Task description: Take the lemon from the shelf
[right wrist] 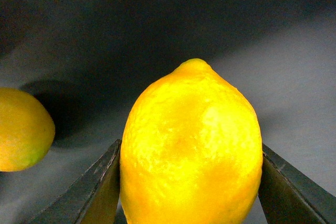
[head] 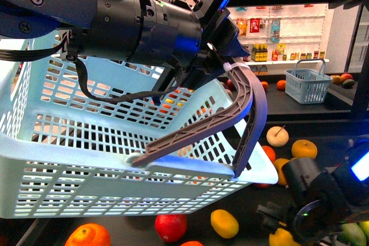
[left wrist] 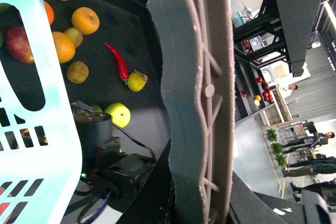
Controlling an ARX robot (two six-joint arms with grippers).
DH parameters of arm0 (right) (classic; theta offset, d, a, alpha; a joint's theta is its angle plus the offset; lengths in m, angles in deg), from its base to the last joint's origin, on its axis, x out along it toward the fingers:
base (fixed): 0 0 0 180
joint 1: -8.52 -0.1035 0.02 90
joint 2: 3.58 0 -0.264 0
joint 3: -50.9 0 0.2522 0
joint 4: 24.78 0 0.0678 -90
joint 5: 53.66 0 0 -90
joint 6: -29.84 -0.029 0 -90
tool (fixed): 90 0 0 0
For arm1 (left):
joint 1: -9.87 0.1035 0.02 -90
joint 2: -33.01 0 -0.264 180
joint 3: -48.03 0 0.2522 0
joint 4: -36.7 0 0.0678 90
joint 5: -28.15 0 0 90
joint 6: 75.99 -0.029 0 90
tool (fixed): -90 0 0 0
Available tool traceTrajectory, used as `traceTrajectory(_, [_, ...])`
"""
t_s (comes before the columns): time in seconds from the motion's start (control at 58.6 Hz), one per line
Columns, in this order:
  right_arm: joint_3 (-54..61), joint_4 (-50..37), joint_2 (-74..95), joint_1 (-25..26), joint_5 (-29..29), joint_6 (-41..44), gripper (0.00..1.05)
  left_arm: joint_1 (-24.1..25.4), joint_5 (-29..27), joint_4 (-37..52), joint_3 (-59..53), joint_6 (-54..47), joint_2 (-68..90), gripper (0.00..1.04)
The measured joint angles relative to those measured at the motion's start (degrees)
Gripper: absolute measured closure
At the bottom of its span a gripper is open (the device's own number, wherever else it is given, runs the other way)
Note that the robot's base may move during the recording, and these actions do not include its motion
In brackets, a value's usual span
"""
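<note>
Lemon: bright yellow, pebbled skin, pointed end up. Fills lower centre of right wrist frame; dark claw fingers touch both flanks. Shelf: flat dark tray behind it.

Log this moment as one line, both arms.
right gripper: closed on lemon | left gripper: holding basket handle | lemon lifted off shelf: cannot tell

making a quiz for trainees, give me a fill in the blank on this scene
The right end effector is closed on a ___. The left end effector carries the pale blue basket by its grey ___. The long red item among the fruit is a ___.
Missing: lemon; handle; chilli pepper.
</note>
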Motion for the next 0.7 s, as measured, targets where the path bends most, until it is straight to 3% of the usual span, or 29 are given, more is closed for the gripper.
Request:
traceTrajectory(0.154, [12.0,-5.7,-14.4,5.8,-3.4,4.0,0.41,0.0,0.1,0.0,0.0,0.0,0.0,0.94])
traceTrajectory(0.307, [19.2,-6.6,-26.4,7.8,-8.8,4.7,0.41,0.0,0.1,0.0,0.0,0.0,0.0,0.94])
traceTrajectory(0.478, [22.9,-4.7,-42.5,6.2,-16.4,1.1,0.41,0.0,0.1,0.0,0.0,0.0,0.0,0.94])
traceTrajectory(0.7, [22.1,-2.5,-48.0,1.1,-18.6,-3.1,0.41,0.0,0.1,0.0,0.0,0.0,0.0,0.94])
